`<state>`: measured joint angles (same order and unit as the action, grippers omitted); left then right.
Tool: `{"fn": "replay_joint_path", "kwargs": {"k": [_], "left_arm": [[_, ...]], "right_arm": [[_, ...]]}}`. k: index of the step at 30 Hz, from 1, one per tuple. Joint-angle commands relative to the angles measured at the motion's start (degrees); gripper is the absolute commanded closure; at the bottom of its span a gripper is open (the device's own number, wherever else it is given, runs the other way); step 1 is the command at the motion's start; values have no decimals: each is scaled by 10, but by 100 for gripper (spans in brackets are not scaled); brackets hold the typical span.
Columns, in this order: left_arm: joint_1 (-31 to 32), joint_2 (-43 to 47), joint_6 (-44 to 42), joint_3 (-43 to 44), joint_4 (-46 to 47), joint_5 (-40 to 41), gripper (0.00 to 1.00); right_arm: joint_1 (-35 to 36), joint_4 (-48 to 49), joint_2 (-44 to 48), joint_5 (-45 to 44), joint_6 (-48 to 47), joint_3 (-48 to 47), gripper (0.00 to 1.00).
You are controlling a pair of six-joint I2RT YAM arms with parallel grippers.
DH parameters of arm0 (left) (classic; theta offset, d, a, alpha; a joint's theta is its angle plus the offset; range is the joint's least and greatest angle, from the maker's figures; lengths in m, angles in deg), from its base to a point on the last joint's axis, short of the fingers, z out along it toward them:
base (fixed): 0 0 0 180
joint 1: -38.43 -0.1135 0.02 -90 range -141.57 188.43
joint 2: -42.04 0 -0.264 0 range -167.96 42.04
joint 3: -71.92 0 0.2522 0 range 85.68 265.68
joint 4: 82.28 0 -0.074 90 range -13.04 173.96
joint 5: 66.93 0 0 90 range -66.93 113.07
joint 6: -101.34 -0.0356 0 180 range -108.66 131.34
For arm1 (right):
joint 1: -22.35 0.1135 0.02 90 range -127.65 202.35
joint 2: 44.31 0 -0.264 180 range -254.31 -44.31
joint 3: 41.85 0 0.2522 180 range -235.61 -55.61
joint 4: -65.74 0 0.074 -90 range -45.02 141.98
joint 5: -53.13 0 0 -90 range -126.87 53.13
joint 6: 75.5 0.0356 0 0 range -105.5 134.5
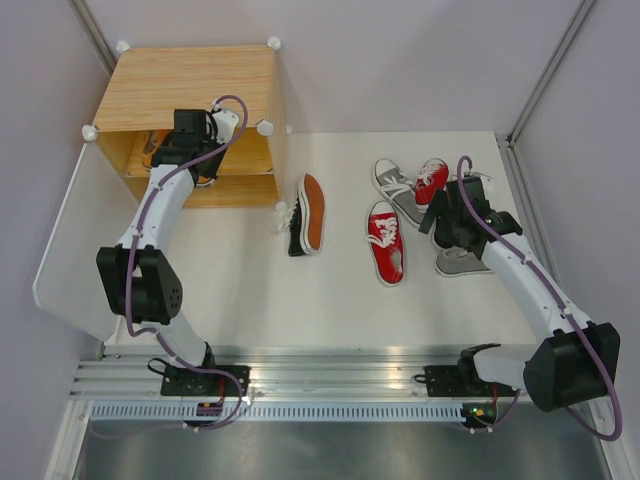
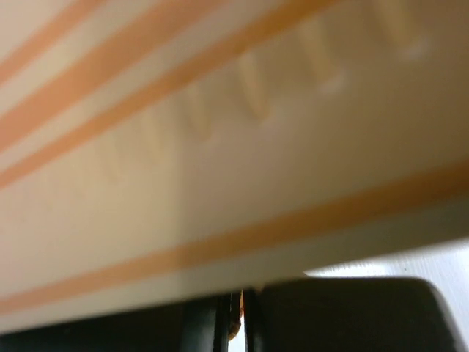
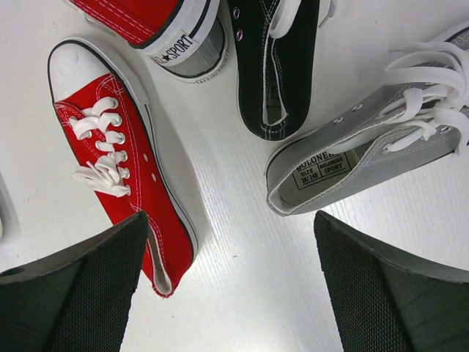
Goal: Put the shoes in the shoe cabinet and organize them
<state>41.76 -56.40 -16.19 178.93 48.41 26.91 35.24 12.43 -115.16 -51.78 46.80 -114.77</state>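
Shoe cabinet (image 1: pixel 190 85) at far left of the surface (image 1: pixel 250 300), front open toward the arms, white door panel (image 1: pixel 65 250) swung out to its left; left arm reaches into the upper compartment; left end effector (image 1: pixel 200 150) is inside, just beside an orange shoe (image 1: pixel 150 148) on the inner shelf; in the left wrist view the fingers (image 2: pixel 344 315) are closed together with only a thin slit between them and a sliver of orange showing in it; cannot tell if anything is pinched; the rest of that view is a blurred cream face with orange stripes, very close.

Other shoes lie outside on the surface; black shoe (image 1: pixel 305 215) on its side just right of the cabinet; red shoe (image 3: pixel 117 161) upright, laces up, near centre; second red shoe (image 3: pixel 146 22), second black shoe (image 3: pixel 278 66) and grey shoe (image 3: pixel 352 169) clustered close together at right; another grey shoe (image 1: pixel 392 180) at the far side of the cluster.

Right end effector (image 3: pixel 229 216) hangs over that cluster, jaws spread wide, gripping nothing; bare surface between its fingers, red shoe heel by one finger, grey shoe heel by the other.
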Motion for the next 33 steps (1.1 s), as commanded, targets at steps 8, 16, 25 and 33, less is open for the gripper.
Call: {"fn": "replay_joint_path", "kwargs": {"k": [8,16,25,33], "left_arm": [[-9,8,-67,-25,161,35,63],[-8,63,17,-44,166,43,31],[-8,136,164,-76,166,62,23],[-7,183,355,-148,162,131,31]], "right_arm": [[-3,1,19,17,-4,11,3],[-3,8,18,18,-7,19,3],[-4,23,12,33,-7,33,3],[-4,43,16,45,0,57,3]]}}
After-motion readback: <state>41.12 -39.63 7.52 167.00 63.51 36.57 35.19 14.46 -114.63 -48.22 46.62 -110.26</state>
